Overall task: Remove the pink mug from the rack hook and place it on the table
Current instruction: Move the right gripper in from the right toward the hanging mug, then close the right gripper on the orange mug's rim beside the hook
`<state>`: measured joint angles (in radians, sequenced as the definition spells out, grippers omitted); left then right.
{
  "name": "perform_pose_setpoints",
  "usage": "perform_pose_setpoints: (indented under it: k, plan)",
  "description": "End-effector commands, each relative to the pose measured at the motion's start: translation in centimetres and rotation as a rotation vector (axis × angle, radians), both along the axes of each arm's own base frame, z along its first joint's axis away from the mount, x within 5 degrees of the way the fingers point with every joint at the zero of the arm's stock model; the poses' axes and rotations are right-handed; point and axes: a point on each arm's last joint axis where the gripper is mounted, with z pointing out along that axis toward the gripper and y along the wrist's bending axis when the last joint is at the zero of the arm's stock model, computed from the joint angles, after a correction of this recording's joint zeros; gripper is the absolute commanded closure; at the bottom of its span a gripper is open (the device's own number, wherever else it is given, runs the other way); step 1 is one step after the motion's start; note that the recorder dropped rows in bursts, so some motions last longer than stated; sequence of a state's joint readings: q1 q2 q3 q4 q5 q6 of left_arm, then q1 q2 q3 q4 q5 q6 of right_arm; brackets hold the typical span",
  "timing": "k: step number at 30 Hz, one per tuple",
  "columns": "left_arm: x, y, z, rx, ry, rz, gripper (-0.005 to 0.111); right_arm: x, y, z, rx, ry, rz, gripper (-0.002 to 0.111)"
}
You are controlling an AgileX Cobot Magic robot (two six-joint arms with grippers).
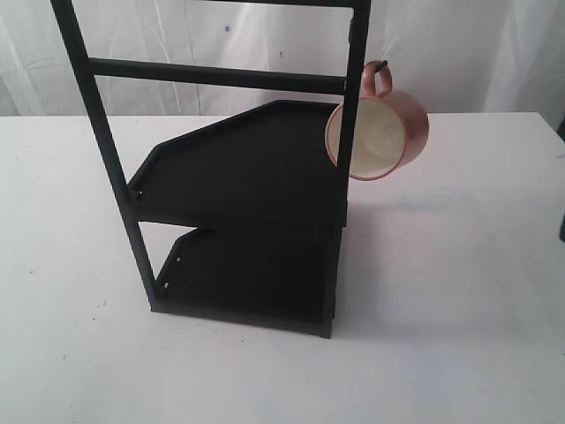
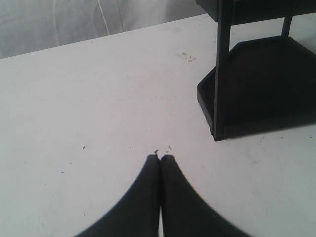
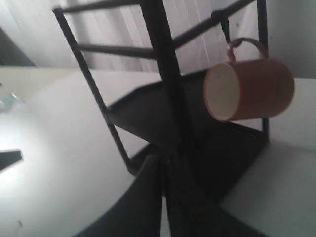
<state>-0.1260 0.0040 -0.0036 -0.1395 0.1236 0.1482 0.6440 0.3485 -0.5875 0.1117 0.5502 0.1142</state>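
The pink mug (image 1: 388,128) hangs by its handle from the rack hook (image 1: 378,64) on the right post of the black rack (image 1: 247,168), cream mouth facing the camera. The right wrist view shows the pink mug (image 3: 256,89) on its side under the rack hook (image 3: 224,22), well beyond my right gripper (image 3: 164,159), which is shut and empty. My left gripper (image 2: 160,158) is shut and empty above the white table (image 2: 89,98), near the rack's foot (image 2: 217,133). Neither gripper appears in the exterior view.
The rack has two black shelves (image 1: 256,274), upright posts and a horizontal crossbar (image 1: 212,75). White table (image 1: 459,291) spreads to the right of and in front of the rack. A pale curtain (image 1: 477,44) hangs behind the table.
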Motion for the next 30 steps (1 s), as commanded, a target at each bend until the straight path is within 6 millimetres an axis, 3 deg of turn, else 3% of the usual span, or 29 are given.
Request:
perform_pose_setpoints:
  k: [1, 4, 7, 12, 17, 23, 30]
  plan:
    - [0.0, 0.0, -0.1, -0.010, 0.005, 0.005, 0.107, 2.8, 0.8, -0.3, -0.259, 0.043, -0.060, 0.087]
    - [0.0, 0.0, -0.1, -0.010, 0.005, 0.005, 0.107, 4.9, 1.5, -0.9, -0.270, 0.106, -0.149, 0.062]
    - [0.0, 0.0, -0.1, -0.010, 0.005, 0.005, 0.107, 6.7, 2.7, -1.2, -0.232, 0.121, -0.178, 0.045]
    - [0.0, 0.0, -0.1, -0.010, 0.005, 0.005, 0.107, 9.1, 5.2, -1.1, -0.149, 0.034, -0.117, 0.044]
    - [0.0, 0.0, -0.1, -0.010, 0.005, 0.005, 0.107, 11.1, 6.4, -1.7, -0.156, 0.023, -0.115, 0.044]
    - [0.0, 0.0, -0.1, -0.010, 0.005, 0.005, 0.107, 13.2, 6.2, -2.2, -0.216, 0.041, -0.171, 0.044]
    - [0.0, 0.0, -0.1, -0.010, 0.005, 0.005, 0.107, 14.9, 5.4, -2.4, -0.171, 0.026, -0.230, 0.044]
